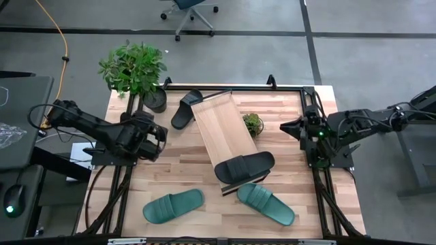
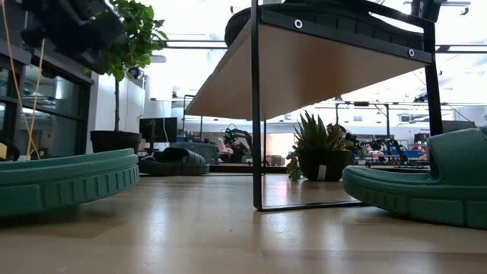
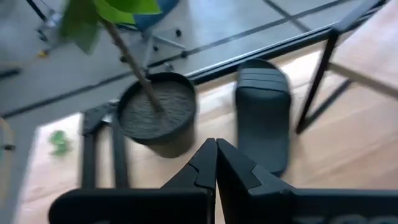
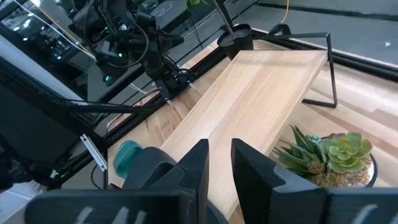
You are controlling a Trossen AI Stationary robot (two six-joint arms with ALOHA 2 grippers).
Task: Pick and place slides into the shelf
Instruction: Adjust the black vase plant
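The shelf [image 1: 226, 131] is a light-wood plank on thin dark legs, standing slantwise at the table's middle. One black slide [image 1: 245, 165] lies sole-down across its near end. The other black slide [image 1: 185, 109] lies on the table by the shelf's far left corner and shows in the left wrist view [image 3: 264, 118]. Two teal slides [image 1: 174, 205] [image 1: 266, 203] lie sole-down near the front edge. My left gripper [image 3: 216, 149] hovers shut and empty over the table's left side [image 1: 163, 136]. My right gripper [image 4: 217, 155] hangs open and empty at the right [image 1: 285, 126], pointing toward the shelf [image 4: 249, 106].
A tall potted plant [image 1: 136, 71] stands at the far left corner, its dark pot [image 3: 155, 118] close ahead of my left gripper. A small succulent [image 1: 253, 123] sits beside the shelf's right edge. Bare tabletop lies between the shelf and the left arm.
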